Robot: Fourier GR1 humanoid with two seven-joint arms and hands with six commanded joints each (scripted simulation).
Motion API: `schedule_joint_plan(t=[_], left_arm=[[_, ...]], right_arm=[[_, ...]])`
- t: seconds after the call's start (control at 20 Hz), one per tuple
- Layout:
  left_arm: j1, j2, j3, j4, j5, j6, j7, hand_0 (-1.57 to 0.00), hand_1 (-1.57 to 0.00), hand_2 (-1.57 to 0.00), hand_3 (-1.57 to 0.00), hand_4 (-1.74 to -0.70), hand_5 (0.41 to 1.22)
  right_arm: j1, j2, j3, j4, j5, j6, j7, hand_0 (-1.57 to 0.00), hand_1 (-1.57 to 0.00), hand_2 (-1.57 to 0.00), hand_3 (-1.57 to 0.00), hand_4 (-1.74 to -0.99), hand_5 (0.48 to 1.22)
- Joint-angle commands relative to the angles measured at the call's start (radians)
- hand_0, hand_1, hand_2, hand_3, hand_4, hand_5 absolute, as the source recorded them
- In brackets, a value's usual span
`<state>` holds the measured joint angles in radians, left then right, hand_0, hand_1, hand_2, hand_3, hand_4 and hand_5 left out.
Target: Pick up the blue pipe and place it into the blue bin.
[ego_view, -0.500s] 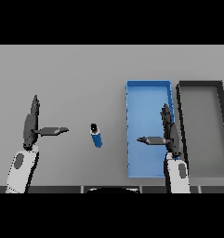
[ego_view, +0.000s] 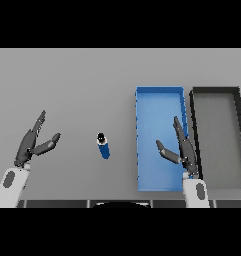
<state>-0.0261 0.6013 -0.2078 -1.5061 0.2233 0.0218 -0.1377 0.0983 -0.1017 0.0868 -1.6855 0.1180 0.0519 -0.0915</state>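
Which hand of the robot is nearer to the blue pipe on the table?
Left, slightly. The left hand is open above the table to the left of the blue pipe; the right hand hangs over the blue bin, on the pipe's right.

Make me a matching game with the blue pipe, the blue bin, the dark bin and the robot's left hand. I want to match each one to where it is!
Things:
1. blue pipe
2. blue bin
3. dark bin
4. left hand

Places:
A. farthest to the right, next to the blue bin
B. far left, hovering open over the table
C. lying on the table between the two hands
D. under the right hand, right of the pipe

Pairs: 1-C, 2-D, 3-A, 4-B
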Motion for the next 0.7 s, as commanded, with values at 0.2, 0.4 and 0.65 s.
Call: schedule_joint_plan(t=[0.2, 0.4, 0.65], left_arm=[[0.007, 0.017, -0.013, -0.013, 0.029, -0.074, -0.037, 0.0, 0.0, 0.0, 0.0, -1.01, 0.592], [0.021, 0.044, -0.072, -0.068, 0.023, -0.158, -0.024, 0.0, 0.0, 0.0, 0.0, -1.02, 0.573], [0.024, 0.065, -0.15, -0.152, 0.022, -0.23, 0.071, 0.0, 0.0, 0.0, 0.0, -1.06, 0.498]], right_arm=[[0.007, -0.017, 0.01, -0.012, 0.013, 0.012, 0.039, 0.0, 0.0, 0.0, 0.0, -1.225, 0.592], [-0.003, -0.021, 0.012, -0.02, 0.015, 0.013, 0.034, 0.0, 0.0, 0.0, 0.0, -1.22, 0.589], [-0.012, -0.025, 0.016, -0.008, 0.02, 0.021, 0.006, 0.0, 0.0, 0.0, 0.0, -1.233, 0.604]])
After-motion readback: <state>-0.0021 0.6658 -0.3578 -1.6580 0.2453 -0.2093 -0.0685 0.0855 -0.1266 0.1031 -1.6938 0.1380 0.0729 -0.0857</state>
